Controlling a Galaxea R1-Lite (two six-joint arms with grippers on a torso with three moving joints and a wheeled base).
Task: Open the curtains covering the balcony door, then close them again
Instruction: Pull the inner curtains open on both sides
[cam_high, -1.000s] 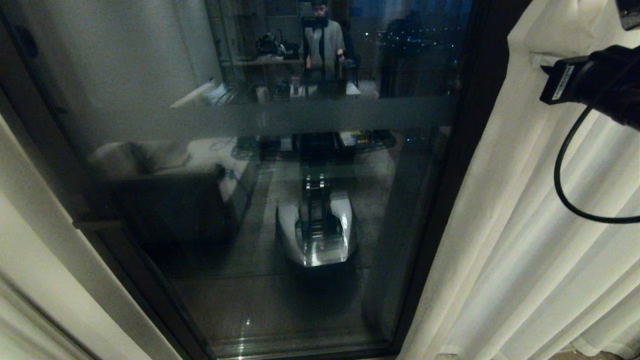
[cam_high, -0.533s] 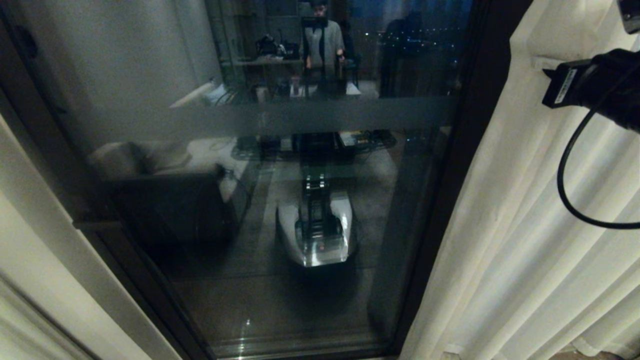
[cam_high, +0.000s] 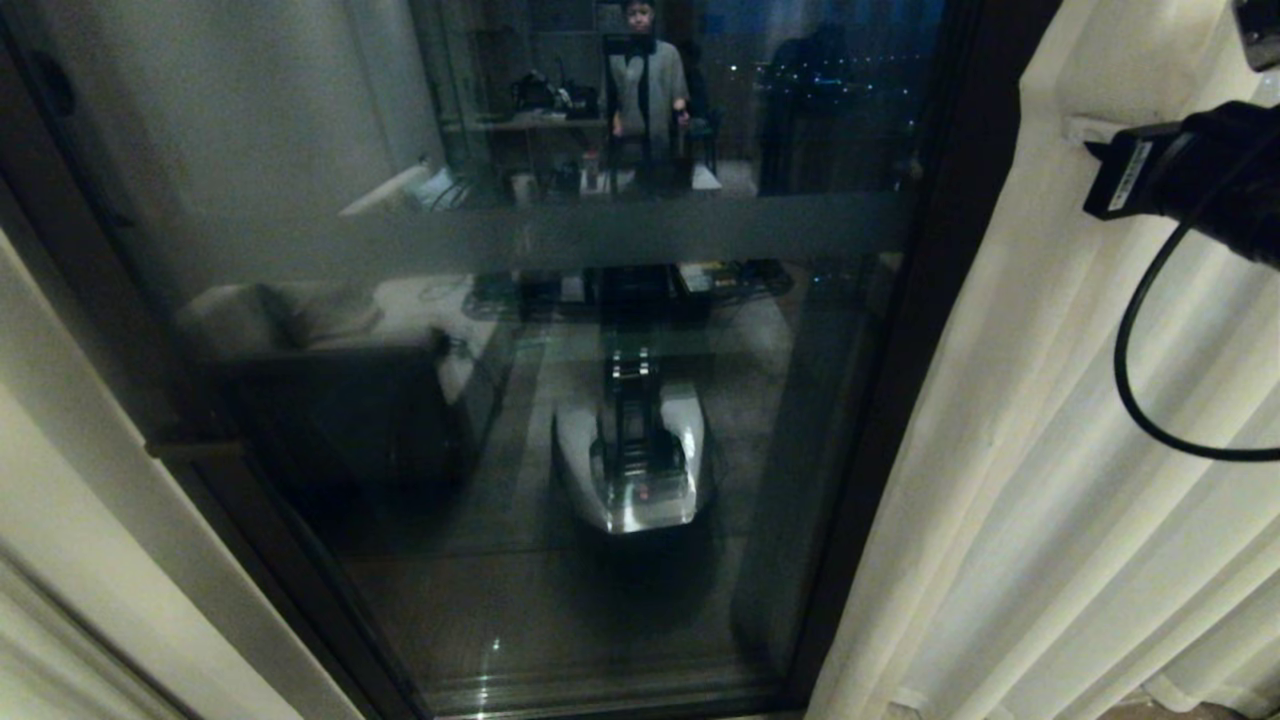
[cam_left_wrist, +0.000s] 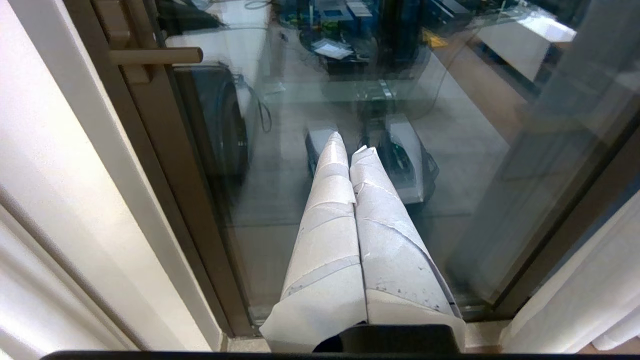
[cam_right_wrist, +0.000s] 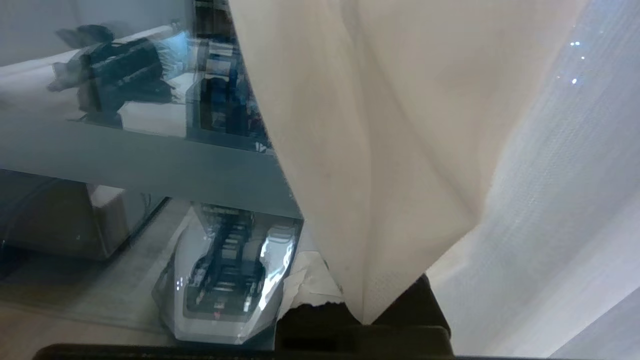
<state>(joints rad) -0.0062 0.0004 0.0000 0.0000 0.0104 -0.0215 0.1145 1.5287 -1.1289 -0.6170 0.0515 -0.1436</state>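
The tall balcony door (cam_high: 560, 400) of reflective glass in a near-black frame is filling the middle of the head view, its pale horizontal crossbar running across the upper part. The glass is mirroring the room behind: the robot's white base, a dark sofa, and a person standing at a desk (seen only as a reflection).

The cream, softly pleated right curtain panel (cam_high: 1050, 480) is hanging at the right of the door, drawn aside so its inner edge is lying along the dark frame post. The right arm is reaching in from the upper right of the head view, its black wrist housing with a looping black cable sitting against the fabric high up. In the right wrist view the right gripper (cam_right_wrist: 350, 312) is pinching a fold of this cream curtain (cam_right_wrist: 380, 150) between its closed fingers, the cloth rising straight out of the jaws, with sheerer white fabric beside it.

The left gripper (cam_left_wrist: 356, 225) is showing only in its own wrist view, its white tape-wrapped fingers (cam_left_wrist: 325, 240) pressed together and holding nothing, pointing toward the lower glass (cam_left_wrist: 400, 125). A second cream panel (cam_high: 60, 560) is hanging at the left edge of the door.
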